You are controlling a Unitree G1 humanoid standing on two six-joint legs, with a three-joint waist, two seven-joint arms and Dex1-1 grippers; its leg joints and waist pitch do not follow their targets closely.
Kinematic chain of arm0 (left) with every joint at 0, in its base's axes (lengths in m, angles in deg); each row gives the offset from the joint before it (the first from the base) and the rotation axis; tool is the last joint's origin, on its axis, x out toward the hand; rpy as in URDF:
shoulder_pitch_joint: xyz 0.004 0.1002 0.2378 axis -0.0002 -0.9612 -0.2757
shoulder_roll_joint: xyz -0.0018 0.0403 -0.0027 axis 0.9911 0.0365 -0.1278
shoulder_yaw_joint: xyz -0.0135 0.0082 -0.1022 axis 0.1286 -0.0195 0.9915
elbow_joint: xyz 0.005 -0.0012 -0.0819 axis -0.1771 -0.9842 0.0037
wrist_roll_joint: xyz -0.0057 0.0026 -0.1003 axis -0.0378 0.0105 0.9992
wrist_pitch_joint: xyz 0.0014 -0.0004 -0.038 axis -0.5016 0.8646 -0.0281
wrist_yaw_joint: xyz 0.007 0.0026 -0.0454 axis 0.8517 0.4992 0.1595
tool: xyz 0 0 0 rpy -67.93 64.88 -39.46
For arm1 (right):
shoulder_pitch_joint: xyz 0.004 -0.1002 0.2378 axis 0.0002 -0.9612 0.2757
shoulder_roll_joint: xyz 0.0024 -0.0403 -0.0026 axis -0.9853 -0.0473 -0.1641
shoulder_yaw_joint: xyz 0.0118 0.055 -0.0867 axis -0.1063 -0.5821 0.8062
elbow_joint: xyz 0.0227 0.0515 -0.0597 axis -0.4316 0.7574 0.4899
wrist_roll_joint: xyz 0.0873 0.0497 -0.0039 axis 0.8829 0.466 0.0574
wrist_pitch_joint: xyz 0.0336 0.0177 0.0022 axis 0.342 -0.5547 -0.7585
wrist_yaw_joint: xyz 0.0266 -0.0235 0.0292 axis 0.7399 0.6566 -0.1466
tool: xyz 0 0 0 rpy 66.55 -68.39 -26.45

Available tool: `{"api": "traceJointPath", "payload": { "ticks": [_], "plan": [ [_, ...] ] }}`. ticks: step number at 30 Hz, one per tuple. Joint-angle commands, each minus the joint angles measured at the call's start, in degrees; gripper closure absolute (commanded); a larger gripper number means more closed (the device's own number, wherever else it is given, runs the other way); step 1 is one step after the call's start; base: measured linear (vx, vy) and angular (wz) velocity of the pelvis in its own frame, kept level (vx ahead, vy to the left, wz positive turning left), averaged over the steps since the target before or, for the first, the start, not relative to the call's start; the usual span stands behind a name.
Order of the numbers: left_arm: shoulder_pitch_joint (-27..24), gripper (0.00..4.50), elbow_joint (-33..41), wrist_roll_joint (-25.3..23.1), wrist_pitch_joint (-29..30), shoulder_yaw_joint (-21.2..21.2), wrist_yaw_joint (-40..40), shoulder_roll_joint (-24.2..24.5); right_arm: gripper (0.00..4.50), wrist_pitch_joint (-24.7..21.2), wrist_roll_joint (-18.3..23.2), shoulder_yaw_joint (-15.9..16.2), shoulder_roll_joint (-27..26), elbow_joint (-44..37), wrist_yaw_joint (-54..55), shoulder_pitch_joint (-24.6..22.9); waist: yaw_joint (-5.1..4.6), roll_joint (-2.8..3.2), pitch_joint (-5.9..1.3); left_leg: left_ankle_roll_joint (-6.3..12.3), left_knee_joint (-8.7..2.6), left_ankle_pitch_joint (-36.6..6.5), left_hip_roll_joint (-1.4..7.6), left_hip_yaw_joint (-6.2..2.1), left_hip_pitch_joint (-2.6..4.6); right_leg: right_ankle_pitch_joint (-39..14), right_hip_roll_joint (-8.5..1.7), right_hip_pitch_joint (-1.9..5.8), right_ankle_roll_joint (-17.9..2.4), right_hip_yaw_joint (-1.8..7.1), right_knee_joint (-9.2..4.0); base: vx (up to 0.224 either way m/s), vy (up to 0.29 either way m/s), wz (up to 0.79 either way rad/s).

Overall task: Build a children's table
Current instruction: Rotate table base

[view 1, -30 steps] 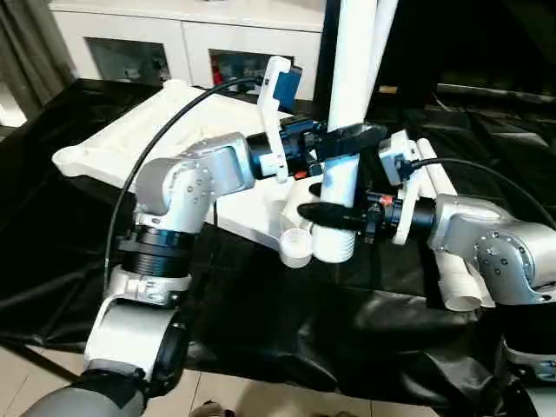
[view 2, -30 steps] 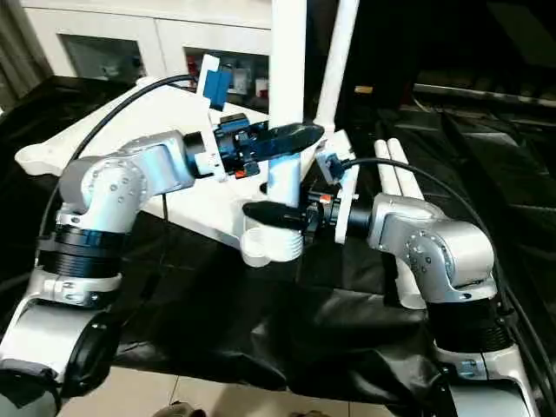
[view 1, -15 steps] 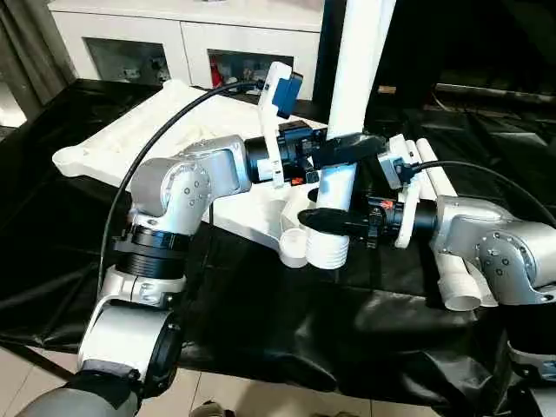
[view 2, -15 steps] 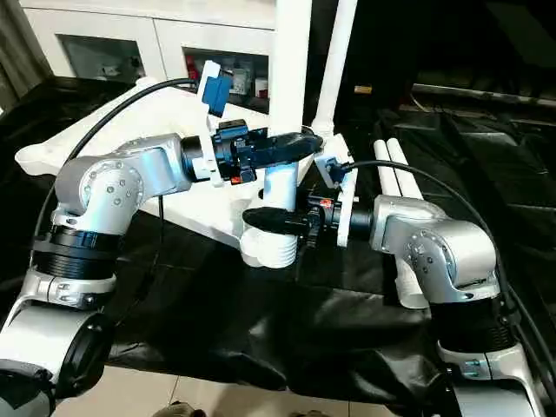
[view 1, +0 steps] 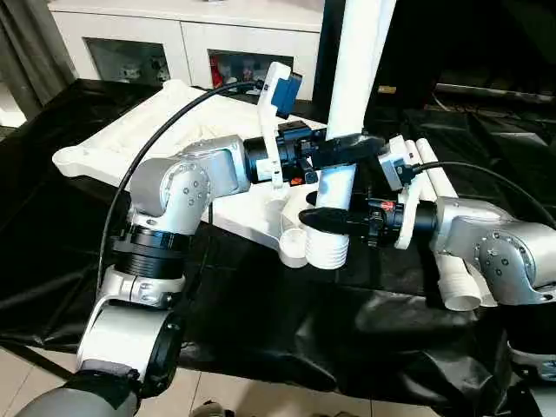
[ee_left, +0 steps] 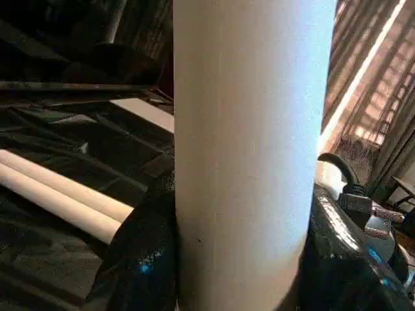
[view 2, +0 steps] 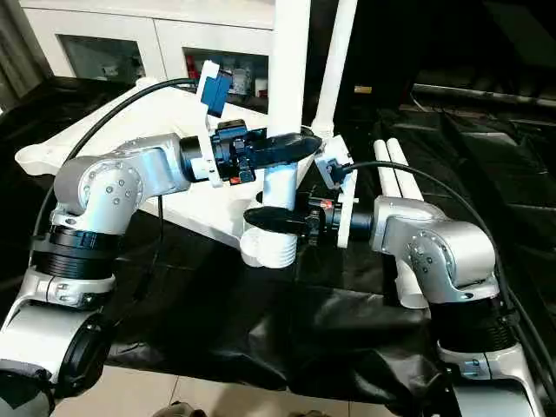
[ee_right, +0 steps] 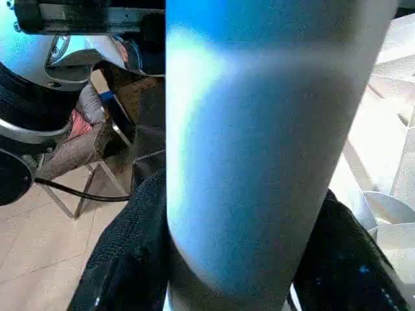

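Observation:
The children's table top (view 1: 156,130) lies underside up on the black cloth. A white leg (view 1: 356,69) stands nearly upright at its near right corner. The leg's ribbed lower end (view 1: 328,250) hangs right beside the round corner socket (view 1: 294,246); I cannot tell if they touch. My left gripper (view 1: 343,148) is shut on the leg higher up. My right gripper (view 1: 326,217) is shut on it just above the ribbed end. In both wrist views the leg (ee_left: 253,155) fills the gap between the black fingers. A second leg (view 2: 337,52) stands upright behind.
Two more white legs (view 1: 443,226) lie side by side on the black cloth under my right forearm. A white cabinet with glass doors (view 1: 191,43) stands behind the table top. The cloth's front edge drops to a tiled floor (view 1: 261,395).
The leg and both grippers have stayed at about the same height, with the ribbed end still beside the socket. The right gripper's fingers have drawn in on the leg.

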Motion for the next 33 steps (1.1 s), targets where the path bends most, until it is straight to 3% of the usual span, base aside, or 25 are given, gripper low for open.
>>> {"api": "traceJointPath", "payload": {
  "ticks": [1,6,7,10,12,14,15,17,20,23,26,28,30,31,33],
  "plan": [
    [0.25,2.62,1.07,0.65,-0.05,-0.16,-0.31,0.24,2.56,-0.14,0.28,0.45,0.04,0.14,-0.37,-0.56,0.26,-0.54,-4.83,2.05,-3.16,-5.00,1.69,-0.92,0.51,-7.78,-2.90,3.85,-13.05,2.52,-3.60,0.000,0.000,0.00],
    [0.29,2.62,0.73,-0.03,-1.55,0.51,1.23,-0.62,2.57,0.05,0.42,0.36,-0.38,-0.05,0.20,-0.85,0.23,-0.58,-4.89,2.12,-3.14,-4.71,1.73,-0.92,0.49,-7.02,-2.87,3.88,-13.16,2.54,-3.46,0.000,0.000,0.00],
    [1.00,2.06,-0.90,0.61,-1.59,2.66,3.79,-2.01,2.57,0.24,0.56,-0.09,-1.10,-0.04,1.04,-0.99,0.27,-0.60,-4.91,2.22,-3.09,-4.55,1.70,-0.92,0.46,-6.62,-2.90,3.91,-13.32,2.54,-3.44,0.000,0.000,0.00],
    [1.64,1.89,-2.85,1.91,-3.15,5.58,5.64,-3.76,2.57,0.74,0.70,-1.16,-2.50,0.35,2.77,-1.09,0.30,-0.60,-4.91,2.32,-3.01,-4.73,1.62,-0.91,0.42,-7.00,-2.96,3.93,-13.61,2.46,-3.64,0.000,0.000,0.00],
    [1.62,1.71,-4.50,5.76,-7.18,11.43,9.12,-7.47,2.57,2.21,0.94,-3.87,-5.79,1.61,7.09,-0.99,0.24,-0.62,-4.86,2.29,-3.05,-5.11,1.55,-0.92,0.25,-7.46,-3.01,3.98,-13.68,2.43,-3.79,0.000,0.000,0.00],
    [1.82,1.51,-5.40,6.72,-8.72,13.31,10.85,-8.68,2.57,2.75,0.96,-4.78,-6.82,2.05,8.57,-0.90,0.18,-0.59,-4.98,1.97,-3.04,-5.77,1.60,-0.93,0.41,-7.72,-3.02,3.88,-13.90,2.36,-3.87,0.000,0.000,0.00],
    [2.12,1.45,-8.13,11.73,-10.67,18.87,14.56,-11.32,2.57,4.68,1.56,-7.97,-10.20,3.65,13.09,-0.34,0.17,-0.57,-4.90,1.85,-2.96,-5.85,1.43,-0.83,0.28,-7.67,-3.00,3.82,-13.95,2.40,-3.80,0.000,0.000,0.00],
    [1.75,1.44,-9.94,15.46,-11.85,22.30,15.46,-12.47,2.57,6.44,2.59,-11.07,-13.04,5.10,16.91,0.33,0.21,-0.54,-4.93,1.80,-3.00,-6.25,1.31,-0.85,0.39,-8.77,-2.96,3.77,-13.60,2.30,-3.94,0.000,0.000,0.00],
    [1.10,1.44,-10.88,16.08,-12.71,23.93,15.01,-12.52,2.57,8.22,3.26,-13.91,-15.24,6.20,20.34,0.98,0.15,-0.22,-4.94,1.89,-3.15,-6.12,1.42,-0.93,0.59,-8.62,-2.70,3.65,-12.76,2.28,-3.94,0.000,0.000,0.00],
    [-0.86,1.44,-10.63,6.87,-15.87,18.32,9.84,-8.35,2.57,10.68,0.34,-14.94,-15.36,6.45,23.65,0.87,0.00,0.10,-4.96,1.60,-3.48,-5.44,1.58,-1.07,0.77,-8.64,-2.68,3.58,-10.75,2.32,-4.05,0.000,0.000,0.00],
    [-2.59,1.44,-13.79,-6.89,-22.15,5.33,4.09,-0.28,2.57,13.40,-6.17,-11.18,-12.55,6.94,24.12,-0.53,0.03,0.36,-5.01,1.38,-3.61,-4.58,1.62,-1.23,0.98,-8.09,-2.62,3.43,-9.11,2.37,-4.12,0.000,0.000,0.00],
    [-3.49,1.44,-18.94,-17.39,-30.16,-4.98,-1.31,6.39,2.57,15.32,-10.04,-8.45,-11.02,7.27,24.28,-1.99,-0.07,0.42,-4.94,0.25,-3.77,-5.04,1.56,-1.29,1.00,-8.83,-2.59,3.42,-6.59,2.53,-4.27,0.000,0.000,0.00],
    [-3.74,1.44,-21.13,-21.57,-33.64,-9.45,-4.86,9.51,2.57,15.31,-9.92,-8.41,-11.23,7.01,24.76,-2.53,-0.39,0.57,-5.08,-0.70,-3.80,-5.40,1.50,-1.17,0.94,-7.17,-2.69,3.56,-7.71,2.67,-3.78,0.000,0.000,0.00],
    [-3.74,1.44,-21.13,-21.57,-33.64,-9.45,-4.86,9.51,2.57,15.31,-9.92,-8.41,-11.23,7.01,24.76,-2.53,-0.46,0.60,-5.14,-0.82,-3.81,-5.41,1.56,-1.17,0.95,-6.36,-2.76,3.58,-8.38,2.68,-3.59,0.000,0.000,0.00],
    [-4.09,1.44,-25.37,-31.54,-40.35,-18.39,-10.33,14.89,2.57,16.01,-11.02,-7.06,-10.75,6.23,25.18,-3.46,-0.36,0.72,-5.11,-0.77,-3.88,-5.88,1.70,-1.30,0.96,-5.75,-2.88,3.56,-9.53,2.66,-3.74,0.000,0.000,0.00]
  ]
}}
